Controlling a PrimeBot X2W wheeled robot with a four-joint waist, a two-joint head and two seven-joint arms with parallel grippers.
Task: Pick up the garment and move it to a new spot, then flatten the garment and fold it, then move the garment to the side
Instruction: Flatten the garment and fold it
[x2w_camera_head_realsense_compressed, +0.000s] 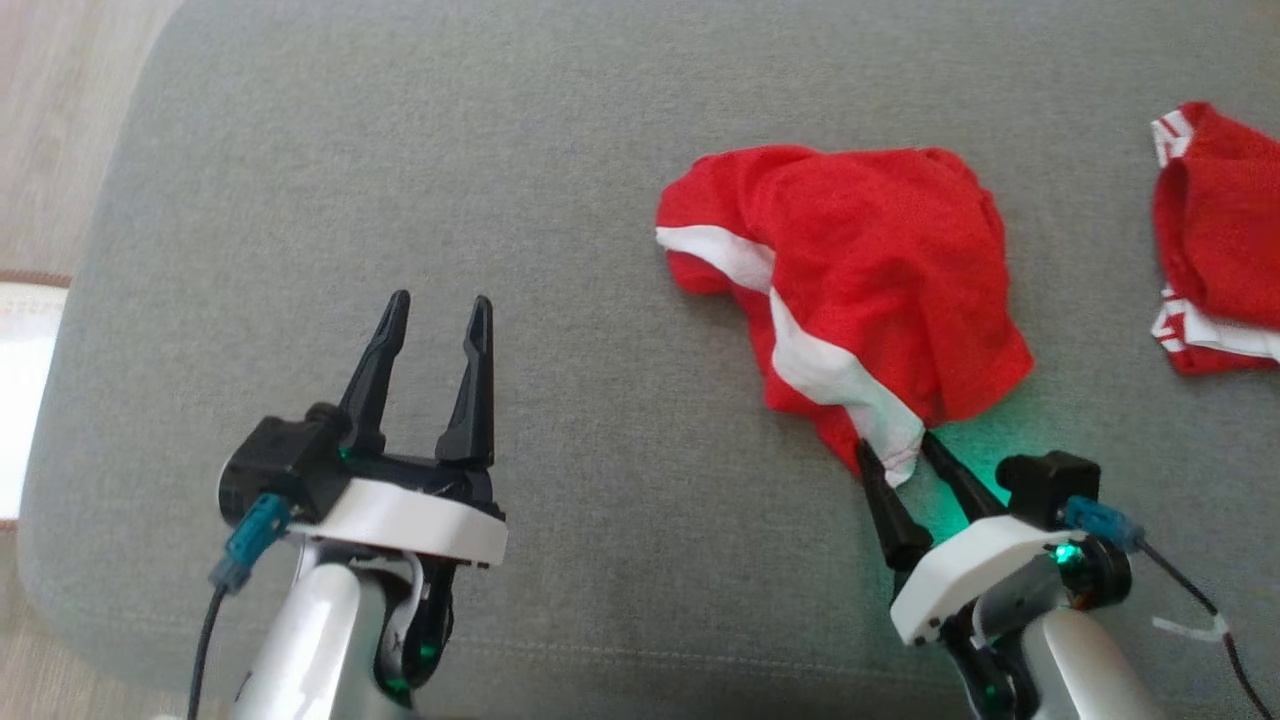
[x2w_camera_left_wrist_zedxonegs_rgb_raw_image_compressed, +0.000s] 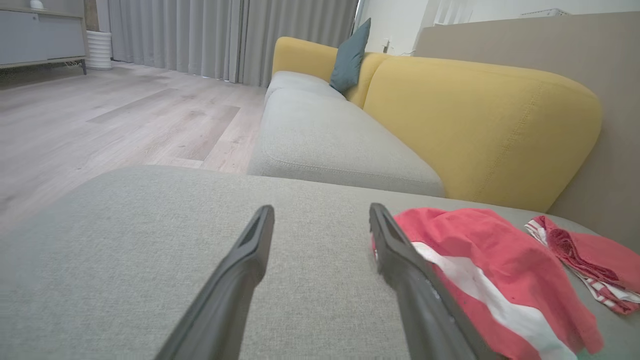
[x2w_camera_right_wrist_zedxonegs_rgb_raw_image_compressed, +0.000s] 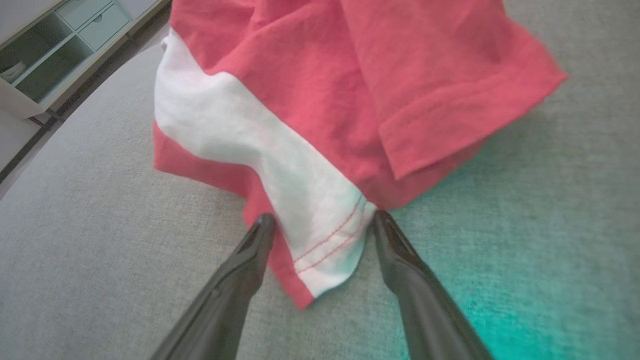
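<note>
Garment: lies crumpled on the grey cushion, right of centre in the head view. Shows red cloth with a broad white band that runs down to a hem corner on the side nearest the robot. Carries two lines of red stitching across that white corner, plain in the right wrist view.

Right gripper: stands open, gripping nothing. Straddles the white hem corner, with one fingertip at each edge of it. Throws a green glow onto the cushion just beside the cloth.

Left gripper: stands open and empty. Hovers over bare cushion well to the left of the garment, with its fingers pointing away from the robot.

Second red piece: rests at the right edge of the head view, apart from the garment. Has red-and-white striped trim along its edges.

Beyond, in the left wrist view: a yellow sofa back with a teal pillow leaning on it, grey curtains and a wooden floor.
</note>
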